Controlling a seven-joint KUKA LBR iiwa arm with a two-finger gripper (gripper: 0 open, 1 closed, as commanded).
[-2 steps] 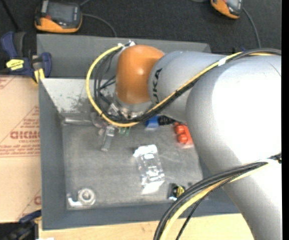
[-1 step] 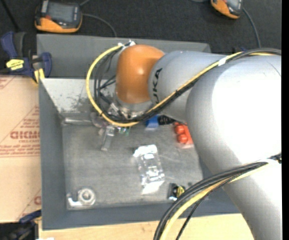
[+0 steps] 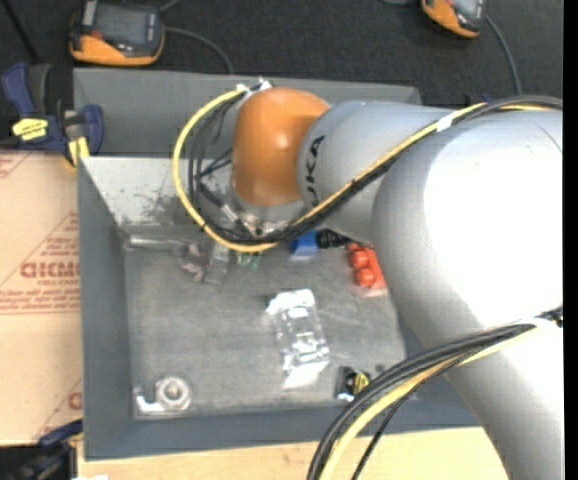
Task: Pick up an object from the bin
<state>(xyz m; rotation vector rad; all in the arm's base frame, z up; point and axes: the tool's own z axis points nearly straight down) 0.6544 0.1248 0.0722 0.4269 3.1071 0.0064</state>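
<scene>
Camera view: bare bin floor [image 3: 204, 343] left of clear plastic packet [image 3: 297, 334].

the arm [image 3: 469, 228] is made of thick, rounded links in smooth silver-grey with a soft shine. at the wrist sits a glossy orange cover [image 3: 269, 148], domed like half a ball. black letters [image 3: 314, 163] run sideways on the grey shell right beside the orange cover and read as part of "kuka". yellow and black cables [image 3: 177, 158] loop round the orange cover and trail back along the grey links, and more of the same pair cross the widest link. under the cover hangs a cluster of dark wires and small grey metal parts, where the gripper [image 3: 209, 258] is mounted.
</scene>
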